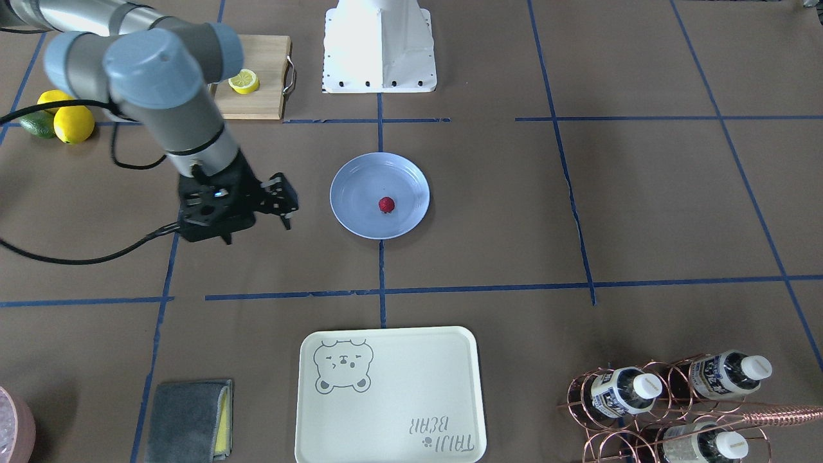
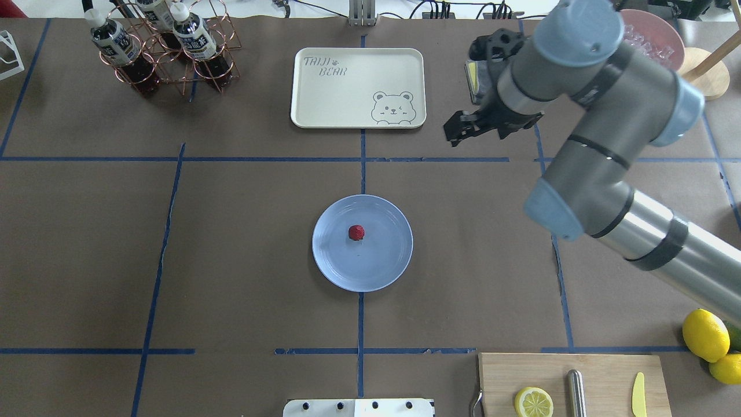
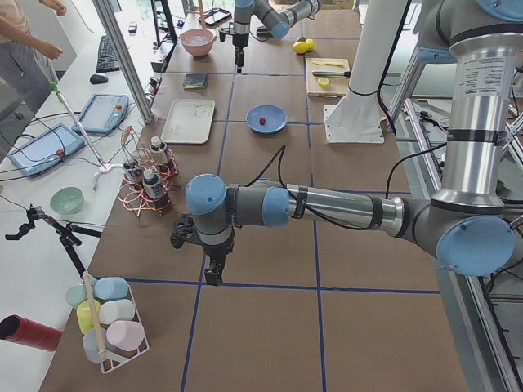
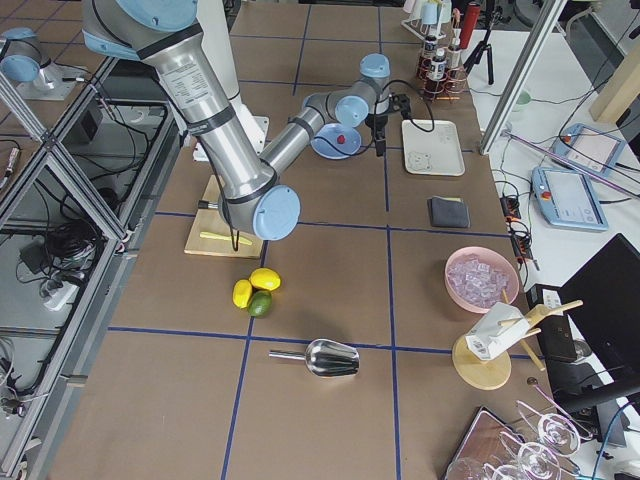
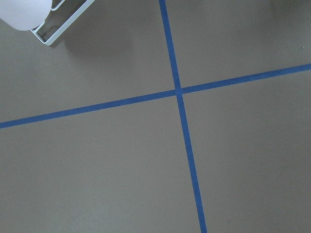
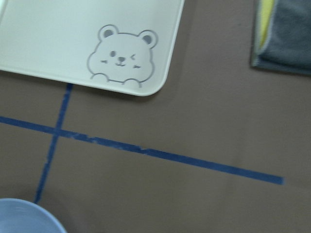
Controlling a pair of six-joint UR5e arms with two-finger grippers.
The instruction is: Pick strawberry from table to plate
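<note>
The small red strawberry (image 1: 386,204) (image 2: 356,232) lies inside the light-blue plate (image 1: 350,212) (image 2: 336,260), slightly off its middle, on the brown table (image 1: 578,193). My right gripper (image 1: 286,215) (image 2: 454,138) hangs above bare table off to the plate's side, toward the bear tray. It is open and holds nothing. A sliver of the plate (image 6: 24,221) shows in the right wrist view's bottom corner. My left gripper (image 3: 212,278) shows only in the exterior left view, far from the plate over blue tape lines. I cannot tell whether it is open or shut.
A cream bear tray (image 2: 359,63) lies beyond the plate, a grey cloth (image 1: 186,418) beside it. A copper rack with bottles (image 2: 162,46) stands far left. A cutting board (image 2: 602,382) holds a lemon slice (image 2: 534,401). Whole lemons (image 2: 705,335) sit at the right edge.
</note>
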